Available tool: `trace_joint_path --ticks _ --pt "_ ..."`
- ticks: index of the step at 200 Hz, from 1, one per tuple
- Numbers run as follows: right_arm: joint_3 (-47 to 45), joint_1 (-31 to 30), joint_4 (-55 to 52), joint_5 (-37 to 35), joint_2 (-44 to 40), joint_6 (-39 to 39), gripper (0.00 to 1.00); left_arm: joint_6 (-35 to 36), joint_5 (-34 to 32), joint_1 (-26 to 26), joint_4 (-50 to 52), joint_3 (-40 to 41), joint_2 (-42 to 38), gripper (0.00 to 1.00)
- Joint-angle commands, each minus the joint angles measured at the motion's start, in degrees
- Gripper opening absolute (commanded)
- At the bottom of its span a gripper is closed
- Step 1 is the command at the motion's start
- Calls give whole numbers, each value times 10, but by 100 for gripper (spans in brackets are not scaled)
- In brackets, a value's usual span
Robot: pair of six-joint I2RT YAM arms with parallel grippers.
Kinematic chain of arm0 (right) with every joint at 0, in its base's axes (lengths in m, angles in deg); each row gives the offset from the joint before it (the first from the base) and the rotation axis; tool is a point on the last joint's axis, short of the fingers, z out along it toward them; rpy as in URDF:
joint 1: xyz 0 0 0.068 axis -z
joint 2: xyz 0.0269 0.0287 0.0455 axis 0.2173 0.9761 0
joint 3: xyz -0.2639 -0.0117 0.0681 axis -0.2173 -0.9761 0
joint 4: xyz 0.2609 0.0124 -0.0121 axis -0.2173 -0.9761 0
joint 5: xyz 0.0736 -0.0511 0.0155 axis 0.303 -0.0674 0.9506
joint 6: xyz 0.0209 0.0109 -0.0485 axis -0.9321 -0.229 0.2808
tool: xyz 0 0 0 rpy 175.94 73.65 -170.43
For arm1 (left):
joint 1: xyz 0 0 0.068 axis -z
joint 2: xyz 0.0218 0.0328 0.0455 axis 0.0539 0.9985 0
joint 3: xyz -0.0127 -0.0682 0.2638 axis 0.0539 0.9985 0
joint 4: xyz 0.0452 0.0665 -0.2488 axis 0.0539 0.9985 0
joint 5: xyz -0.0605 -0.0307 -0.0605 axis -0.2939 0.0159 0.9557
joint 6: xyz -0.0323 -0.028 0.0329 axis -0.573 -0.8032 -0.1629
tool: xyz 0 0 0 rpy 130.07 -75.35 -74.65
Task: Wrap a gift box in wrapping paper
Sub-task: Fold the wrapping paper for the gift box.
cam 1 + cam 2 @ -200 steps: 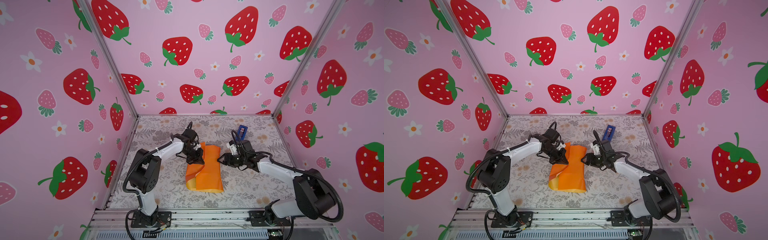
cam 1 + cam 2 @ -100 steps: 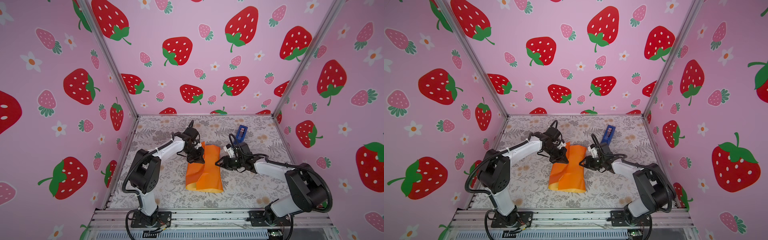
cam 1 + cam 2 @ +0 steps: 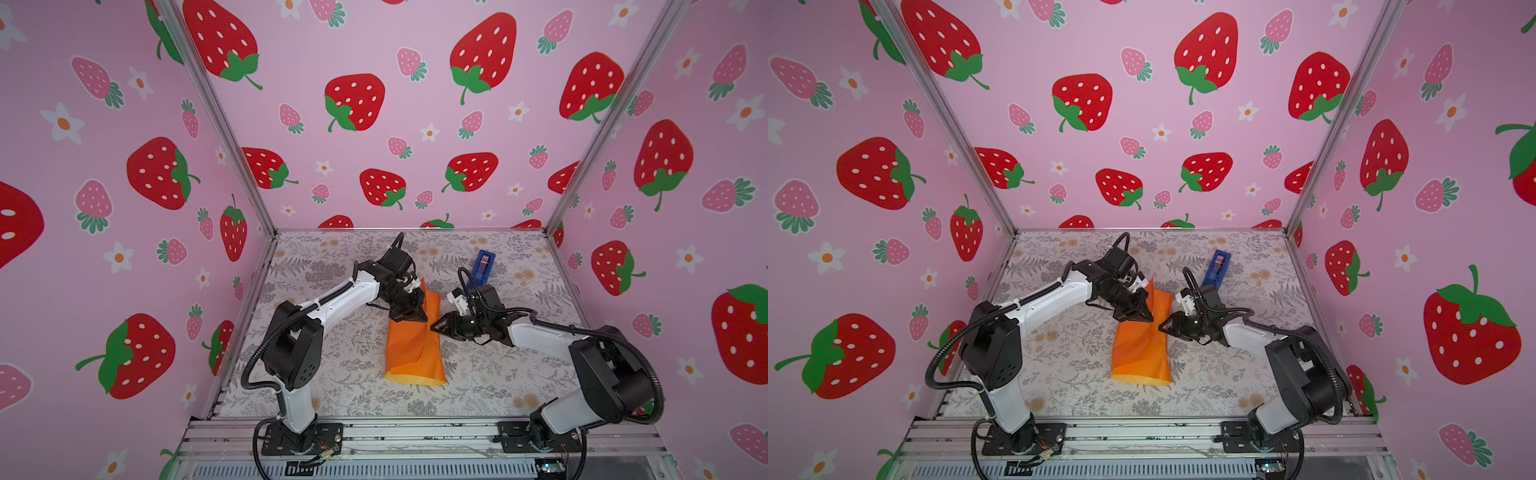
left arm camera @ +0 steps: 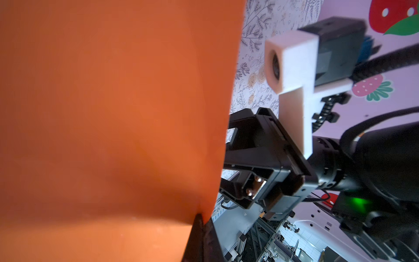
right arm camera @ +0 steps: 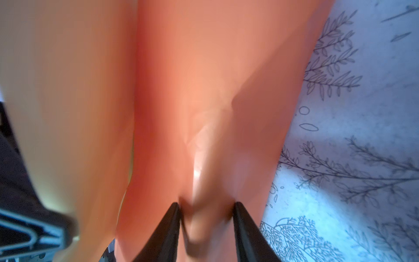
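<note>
- The wrapping paper (image 3: 413, 349) lies about the middle of the desk (image 3: 332, 374), folded over on itself into a loose, rumpled tube running from the near edge toward the far edge. Its glossy orange side faces out.
- The gift box shows in no view. My guess is that it sits inside the fold, so the first wrap over it looks done, but the pictures cannot confirm it.
- The left tool (image 3: 415, 316) is closed tight on the paper's far end, holding one flap raised off the desk. In the left wrist view the sheet's edge runs straight into its fingertips (image 4: 199, 224).
- The right tool (image 5: 206, 211) meets the paper's right side. Its jaws stand either side of a raised ridge of paper and are closing, but are not yet clamped on that ridge.
- Left to do, as I judge it: draw the overlap snug, crease it, fold in both open ends and fasten them.
- The blue tape dispenser (image 3: 482, 266) stands untouched toward the far edge, right of the middle, and no tape shows on the paper.
</note>
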Motion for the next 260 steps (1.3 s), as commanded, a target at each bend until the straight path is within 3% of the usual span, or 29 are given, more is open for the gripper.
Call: trace_joint_path --ticks 1,118,152,223,260 --pt "5 -5 14 7 7 -1 41 -28 27 9 -32 -15 22 0" --pt "2 -15 36 11 11 -16 39 -74 41 38 -104 -2 63 0" --pt "-7 -14 37 3 -3 -23 38 -46 5 38 -72 2 70 0" --pt "-51 -14 69 -8 -40 -59 36 -40 5 38 -86 36 90 0" --pt "-61 -1 56 -12 -69 -63 43 -33 2 37 -81 41 101 0"
